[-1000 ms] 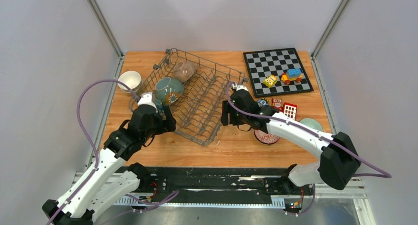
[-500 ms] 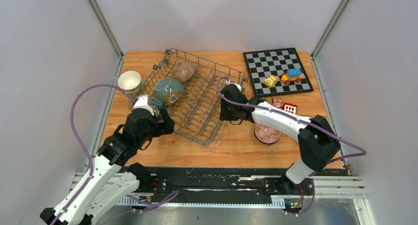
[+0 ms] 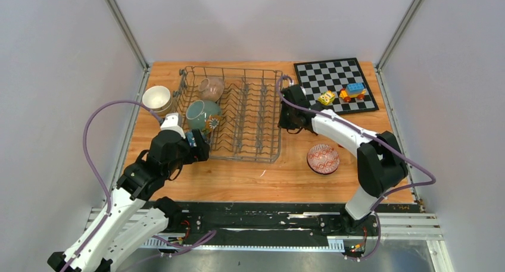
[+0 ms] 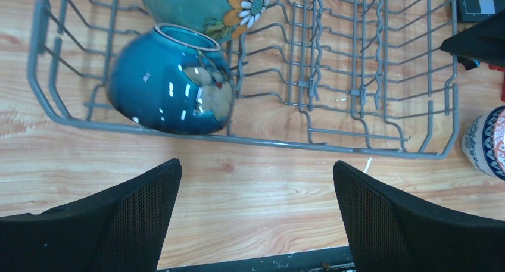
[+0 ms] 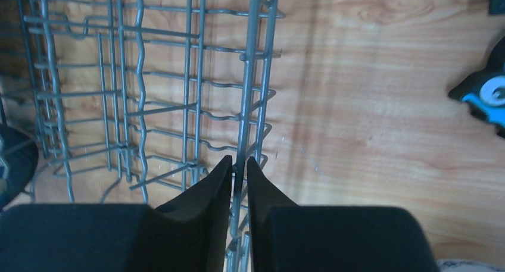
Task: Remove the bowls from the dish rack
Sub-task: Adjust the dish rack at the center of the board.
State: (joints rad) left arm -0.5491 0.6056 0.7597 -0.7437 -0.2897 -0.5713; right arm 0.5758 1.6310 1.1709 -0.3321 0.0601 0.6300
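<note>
The grey wire dish rack (image 3: 249, 114) lies square on the wooden table. Inside it on the left stand a pinkish bowl (image 3: 210, 88) and a teal bowl (image 3: 201, 112) with a flower. A dark blue bowl (image 4: 170, 81) leans in the near left corner, just in front of the teal flowered bowl (image 4: 208, 1). My left gripper (image 4: 256, 165) hovers open over bare wood just in front of the rack (image 4: 357, 99), with nothing between its fingers. My right gripper (image 5: 239, 165) is shut on an upright wire of the rack's right rim (image 5: 256, 75), and in the top view the right gripper (image 3: 286, 110) sits at that rim.
A white bowl (image 3: 157, 97) stands on the table left of the rack. A red patterned bowl (image 3: 323, 158) sits right of it. The chessboard (image 3: 315, 75) with toy blocks (image 3: 352, 91) lies at the back right. Walls close in on both sides.
My right gripper has closed on the rack's right rim and swung the rack from a slant to square with the table. The left arm shifted slightly back.
</note>
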